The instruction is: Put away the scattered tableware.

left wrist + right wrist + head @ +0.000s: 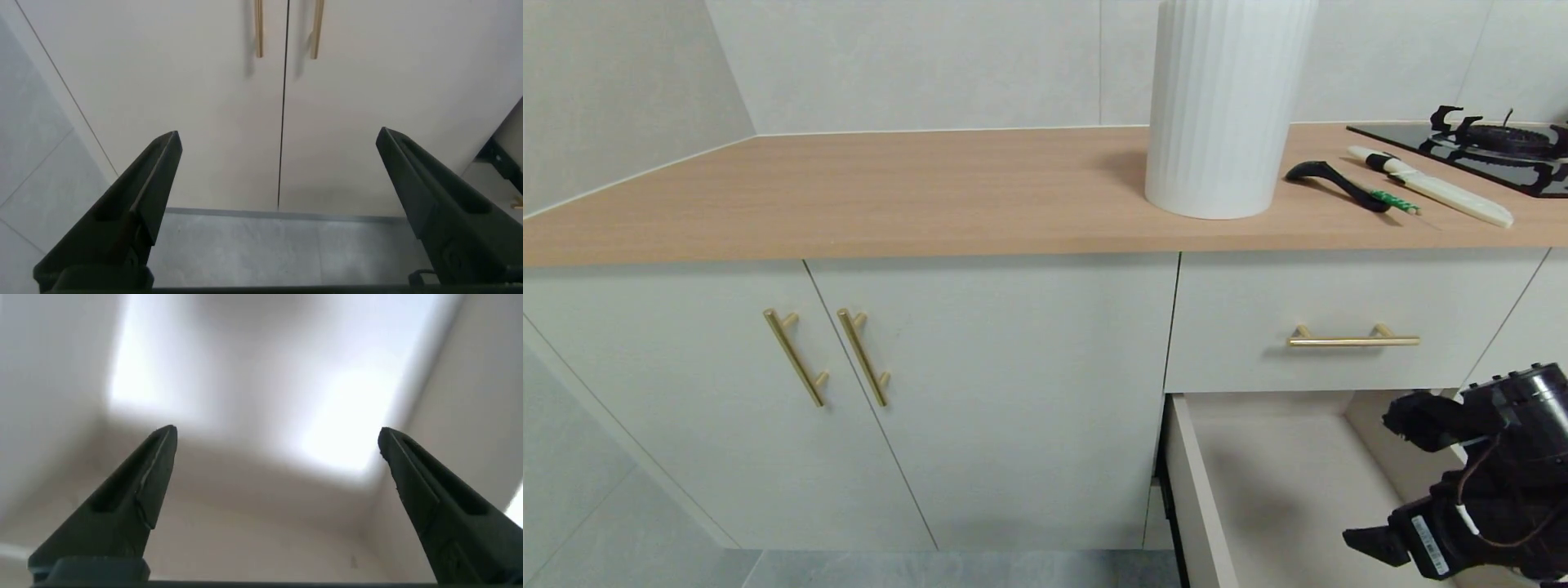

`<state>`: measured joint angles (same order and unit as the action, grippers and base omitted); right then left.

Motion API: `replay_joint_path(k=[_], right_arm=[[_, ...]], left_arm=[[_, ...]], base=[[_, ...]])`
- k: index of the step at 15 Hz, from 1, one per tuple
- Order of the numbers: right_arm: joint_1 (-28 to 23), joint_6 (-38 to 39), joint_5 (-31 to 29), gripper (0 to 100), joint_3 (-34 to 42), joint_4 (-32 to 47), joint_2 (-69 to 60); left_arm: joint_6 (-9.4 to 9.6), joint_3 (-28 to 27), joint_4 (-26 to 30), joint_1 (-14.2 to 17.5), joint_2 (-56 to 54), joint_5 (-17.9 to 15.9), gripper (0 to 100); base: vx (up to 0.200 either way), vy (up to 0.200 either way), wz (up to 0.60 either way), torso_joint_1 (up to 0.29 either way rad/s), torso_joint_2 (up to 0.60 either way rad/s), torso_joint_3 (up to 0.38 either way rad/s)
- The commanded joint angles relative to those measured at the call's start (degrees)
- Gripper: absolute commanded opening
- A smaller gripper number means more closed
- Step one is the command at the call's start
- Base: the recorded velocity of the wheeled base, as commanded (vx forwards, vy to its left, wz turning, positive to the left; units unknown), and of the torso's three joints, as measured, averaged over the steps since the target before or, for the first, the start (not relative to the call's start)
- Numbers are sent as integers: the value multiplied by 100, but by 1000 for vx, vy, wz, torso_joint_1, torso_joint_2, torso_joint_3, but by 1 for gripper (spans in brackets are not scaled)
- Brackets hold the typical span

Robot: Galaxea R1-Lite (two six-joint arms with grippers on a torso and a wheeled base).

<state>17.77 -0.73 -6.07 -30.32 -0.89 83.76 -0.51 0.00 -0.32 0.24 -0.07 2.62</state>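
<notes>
On the wooden countertop (pixel 890 188) at the right lie a black spoon (pixel 1335 184), a thin green-handled utensil (pixel 1395 202) and a white knife (pixel 1437 188). Below them, a lower drawer (pixel 1201 490) is pulled out, its inside bare where visible. My right gripper (pixel 1388 482) hangs open over the drawer's right side, holding nothing. In the right wrist view the right gripper (pixel 278 434) faces the pale drawer interior (pixel 261 482). My left gripper (pixel 278 140) is open and empty, facing the cabinet doors (pixel 368 122) low near the floor.
A tall white ribbed container (pixel 1221 106) stands on the counter left of the utensils. A black gas stove (pixel 1494 147) sits at the far right. A shut drawer with a gold handle (pixel 1352 339) is above the open one. Two cabinet doors carry gold handles (pixel 796 357).
</notes>
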Motion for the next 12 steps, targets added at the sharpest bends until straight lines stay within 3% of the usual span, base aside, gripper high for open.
replay_joint_path(k=[1, 7, 12], right_arm=[[-55, 20, -8, 100, 0, -175, -501], [-160, -15, 9, 100, 0, -447, -993], [-160, -32, 1, 100, 8, -447, -1011]], left_arm=[[-2, 0, -3, 2, 7, 2, 100], [-2, 0, -3, 2, 7, 2, 100], [-2, 0, -3, 2, 7, 2, 100]], base=[[0, 0, 0, 0, 0, 0], [0, 0, 0, 0, 0, 0], [0, 0, 0, 85, -283, -269]])
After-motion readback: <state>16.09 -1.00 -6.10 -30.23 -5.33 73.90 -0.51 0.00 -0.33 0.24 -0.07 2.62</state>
